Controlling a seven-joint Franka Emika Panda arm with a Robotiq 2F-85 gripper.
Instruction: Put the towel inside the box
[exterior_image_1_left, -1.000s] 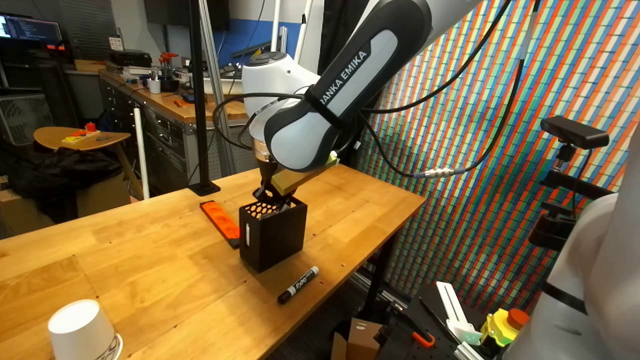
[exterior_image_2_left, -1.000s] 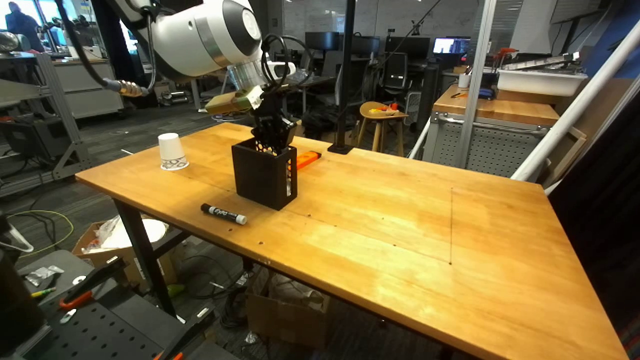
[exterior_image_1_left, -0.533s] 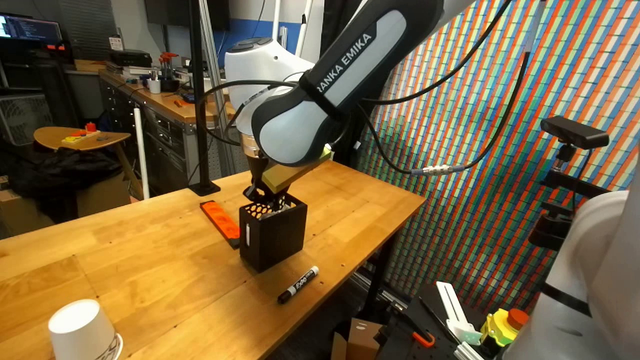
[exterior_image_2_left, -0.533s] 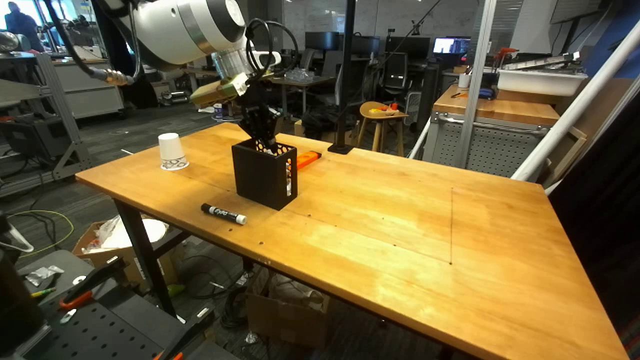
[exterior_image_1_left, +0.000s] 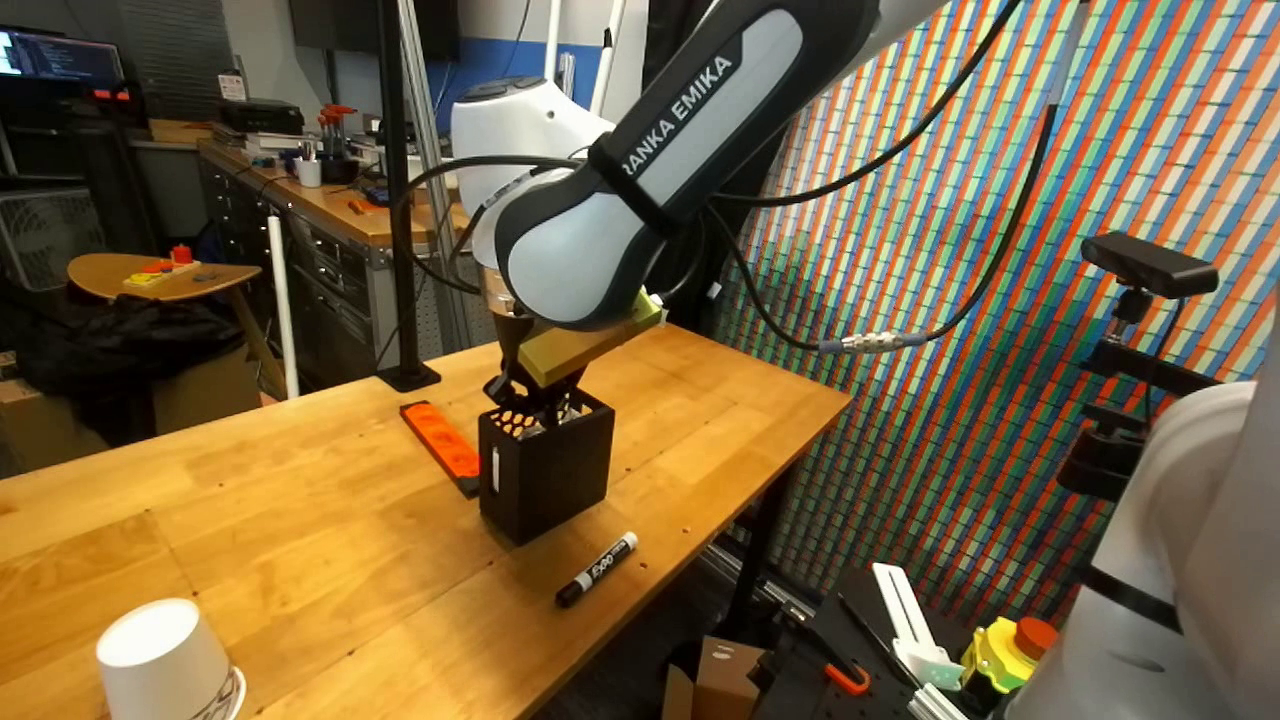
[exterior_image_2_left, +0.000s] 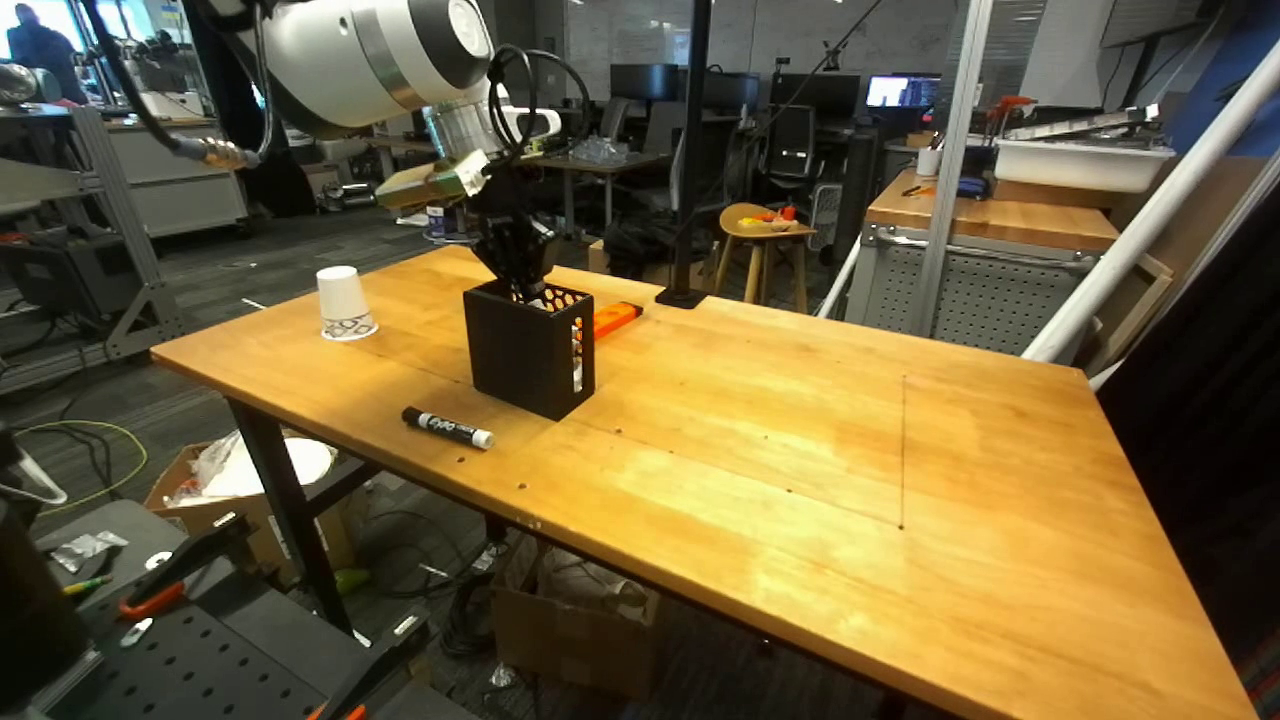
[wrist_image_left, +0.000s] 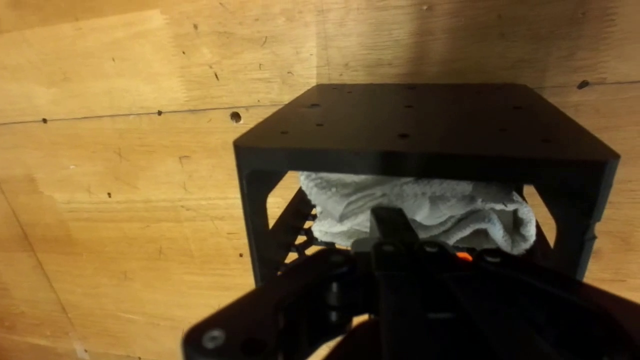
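Seems to be at the last step, tamping the towel (wrist_image_left: 425, 204), already bunched inside the box (wrist_image_left: 425, 120), with the gripper (wrist_image_left: 381, 231) pressed together and apparently empty, and calls next for rising straight up without snagging it.

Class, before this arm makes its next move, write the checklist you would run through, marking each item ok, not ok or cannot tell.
1. The towel lies inside the black box: ok; none seen over the rim.
2. Box upright on the table: ok.
3. The gripper is shut: ok.
4. It is free of the towel: cannot tell; in the wrist view it covers part of it.
5. It is raised well clear of the box: not ok; it is at the mouth.
6. The marker lies apart from the box: ok.
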